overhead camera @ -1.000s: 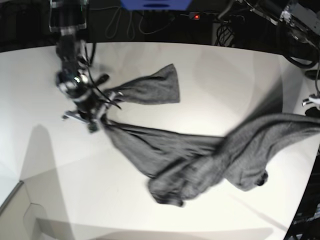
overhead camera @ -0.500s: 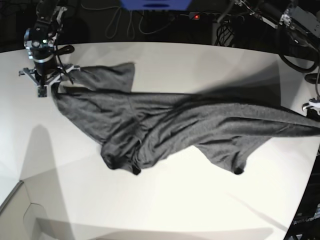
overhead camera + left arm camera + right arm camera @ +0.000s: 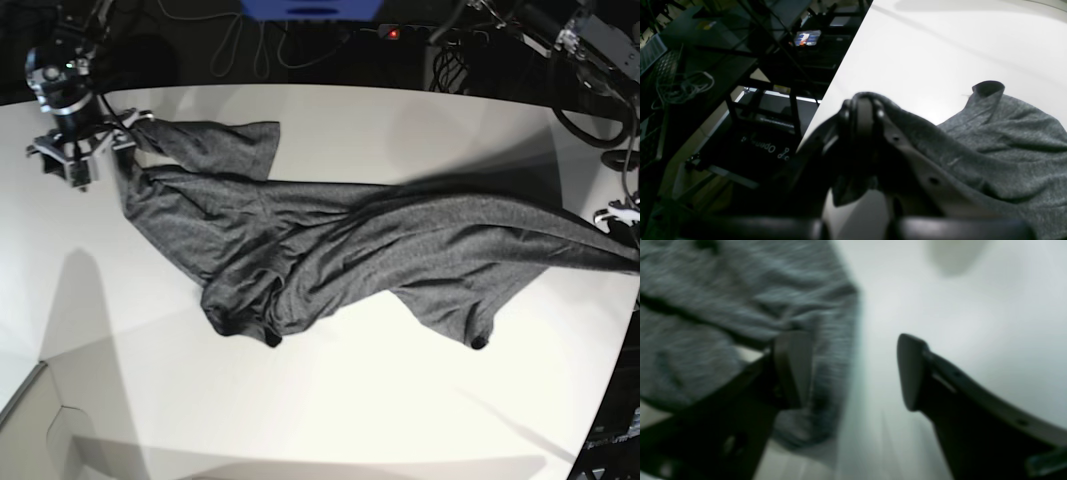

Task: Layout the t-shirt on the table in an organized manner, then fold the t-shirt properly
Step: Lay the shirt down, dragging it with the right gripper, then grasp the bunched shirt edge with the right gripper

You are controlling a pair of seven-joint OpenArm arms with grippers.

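Observation:
The dark grey t-shirt (image 3: 330,250) lies stretched across the white table (image 3: 330,400), from far left to the right edge, bunched and wrinkled in the middle. My right gripper (image 3: 78,158) stands at the shirt's far-left corner. In the right wrist view, which is blurred, it (image 3: 853,370) is open, with the shirt (image 3: 706,306) beside one finger (image 3: 793,366) and nothing between the jaws. My left gripper (image 3: 862,110) is shut on the shirt (image 3: 1000,140) at the table's right edge, with cloth draped over its fingers.
A blue box (image 3: 310,8), cables and a red light sit behind the table's far edge. Dark frames and shelves (image 3: 740,100) stand off the table's edge beside my left gripper. A grey panel (image 3: 30,420) sits at the near left corner.
My right gripper pulled the shirt's corner up and left, spreading the bunched shirt across the table. It now stands a little further left and is open.

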